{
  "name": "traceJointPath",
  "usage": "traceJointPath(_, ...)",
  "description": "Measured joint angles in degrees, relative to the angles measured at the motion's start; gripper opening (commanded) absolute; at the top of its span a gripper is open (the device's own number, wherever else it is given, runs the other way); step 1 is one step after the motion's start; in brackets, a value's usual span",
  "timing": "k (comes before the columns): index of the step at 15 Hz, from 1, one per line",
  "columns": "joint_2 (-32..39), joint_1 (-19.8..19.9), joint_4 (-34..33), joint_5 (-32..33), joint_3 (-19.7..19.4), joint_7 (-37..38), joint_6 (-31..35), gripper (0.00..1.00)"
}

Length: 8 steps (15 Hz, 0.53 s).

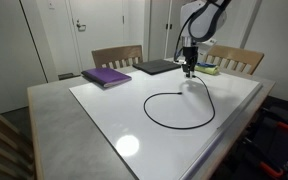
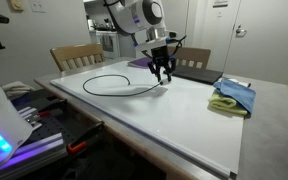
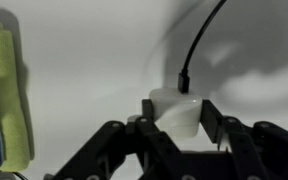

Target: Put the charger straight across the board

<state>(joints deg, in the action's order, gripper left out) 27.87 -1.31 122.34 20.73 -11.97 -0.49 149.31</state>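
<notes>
The charger [image 3: 176,108], by its small rounded white plug block, is held clamped between the dark angular fingers [image 3: 220,128] of the gripper [image 1: 188,70]. It is kept just above the glossy white board [image 1: 114,100], near the far edge of the matte grey tabletop [image 1: 49,115], close to the flat dark laptop [image 1: 156,67]. Its thin black cable [image 3: 184,80] is laid in a round loop on the board's smooth middle, and a soft yellow and blue cloth [image 2: 234,97] is seen crumpled beside the board's edge

We see the charger [image 1: 145,108] looped on the board [image 1: 104,112], its plug end between the jaws, the board lying on the worktop [image 1: 49,115], with a book [image 1: 107,76] beside a laptop [image 1: 156,67] at the board's far edge.
</notes>
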Motion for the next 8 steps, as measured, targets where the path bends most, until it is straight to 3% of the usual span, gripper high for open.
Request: traceJointPath(8, -0.01, 0.15, 5.57, -0.01, -9.83, 21.1, 5.19, 0.26)
